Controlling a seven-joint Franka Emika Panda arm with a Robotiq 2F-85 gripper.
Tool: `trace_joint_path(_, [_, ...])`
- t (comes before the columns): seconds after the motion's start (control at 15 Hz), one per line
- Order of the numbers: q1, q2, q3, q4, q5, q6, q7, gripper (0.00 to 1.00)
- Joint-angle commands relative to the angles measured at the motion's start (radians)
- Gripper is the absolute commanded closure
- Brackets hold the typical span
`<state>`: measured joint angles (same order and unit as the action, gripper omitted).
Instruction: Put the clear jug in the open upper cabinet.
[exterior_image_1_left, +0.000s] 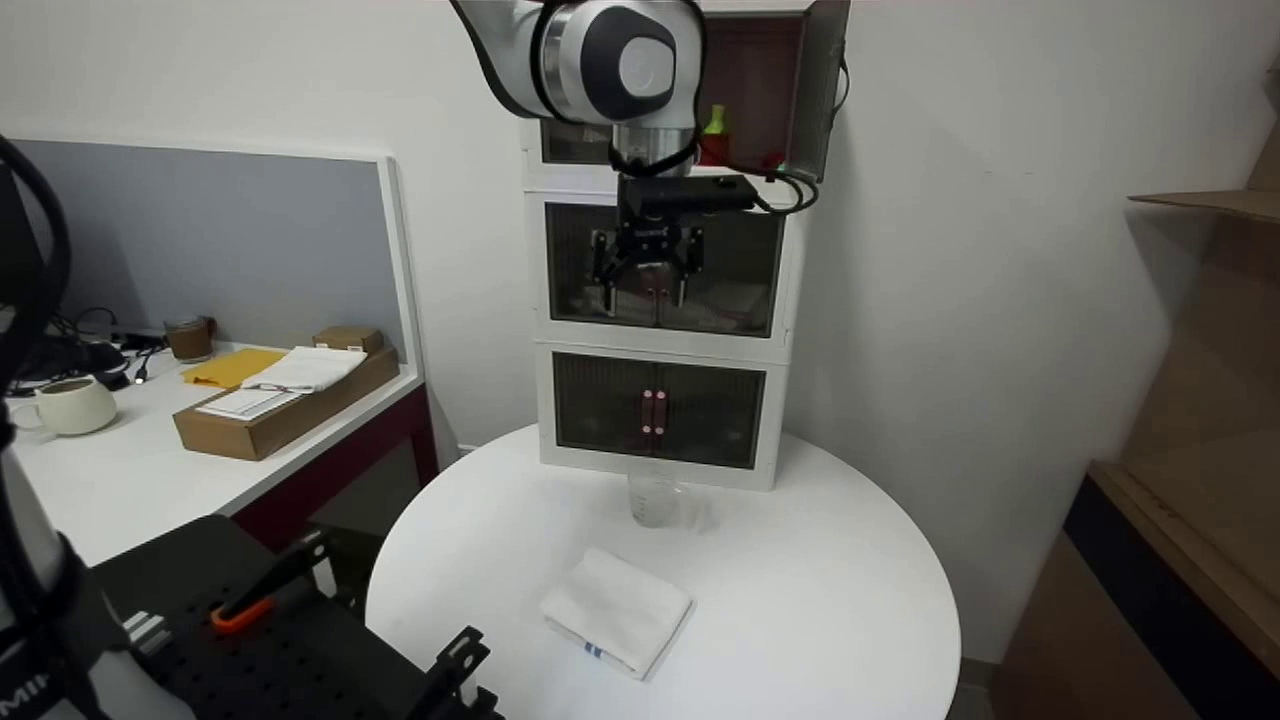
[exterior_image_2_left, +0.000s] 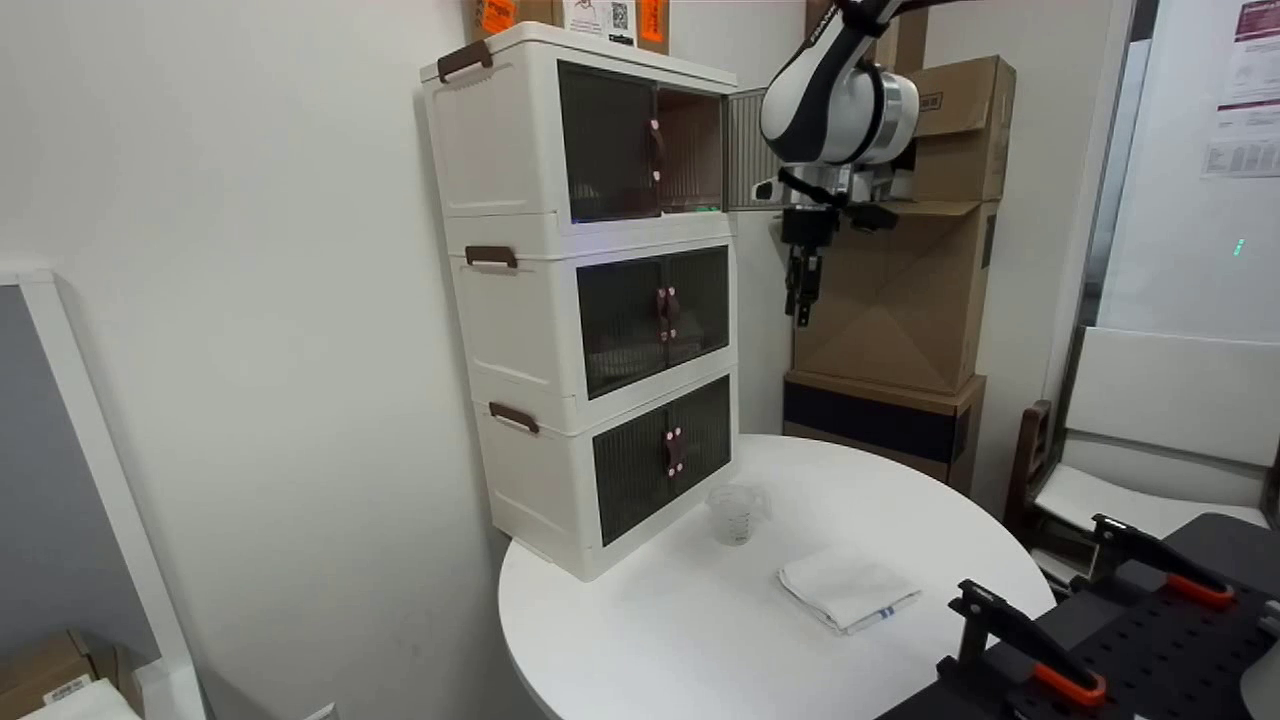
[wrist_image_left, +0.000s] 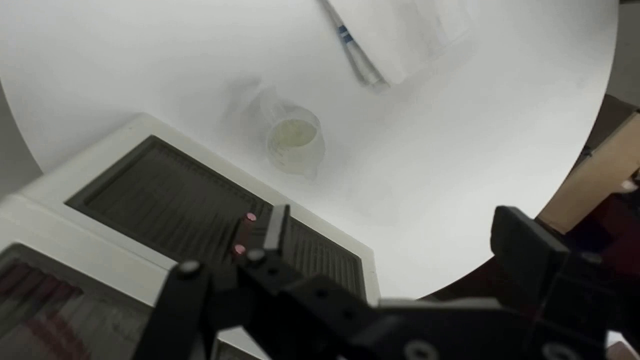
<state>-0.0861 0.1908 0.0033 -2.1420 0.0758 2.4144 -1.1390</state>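
In an exterior view the gripper (exterior_image_1_left: 645, 297) hangs spread and bearing nothing before the middle box (exterior_image_1_left: 740, 265); pointing down as it does, it seems set for a descent, and I judge reaching for the clear jug (exterior_image_1_left: 652, 500) to be the step in hand. The jug stands upright on the round table (exterior_image_1_left: 830, 570), just in front of the bottom box (exterior_image_1_left: 705, 415), with the folded cloth (exterior_image_1_left: 618, 610) lying apart from it and so, most likely, out of the way. High up, the open upper cabinet (exterior_image_1_left: 755, 80) has one door (exterior_image_1_left: 822, 90) swung wide, presumably to let the jug straight in, though a red and green object (exterior_image_1_left: 716, 140) takes up room inside. In an exterior view the neighbouring door (exterior_image_2_left: 612, 145) is closed, so the way in lies only through the bay beside it, and placing will call for a lift above the gripper's present height. In the wrist view the fingers (wrist_image_left: 522, 245) are wide apart with no object between them, and the jug sits beyond them, its handle (wrist_image_left: 270, 102) turned away, so a hold on the body may come easier than one on the handle. Its clear walls fade into the white surface, and I cannot tell whether it is empty.
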Motion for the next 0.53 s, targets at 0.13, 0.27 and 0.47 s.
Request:
trace_joint_path(0.13, [-0.058, 0.125, 0.047, 0.072, 0.088, 0.039, -0.35, 0.0])
trace_joint_path(0.27, [-0.059, 0.185, 0.031, 0.095, 0.003, 0.07, -0.4, 0.0])
trace_joint_path(0.47, [-0.064, 0.282, 0.026, 0.12, -0.082, 0.183, -0.454, 0.0])
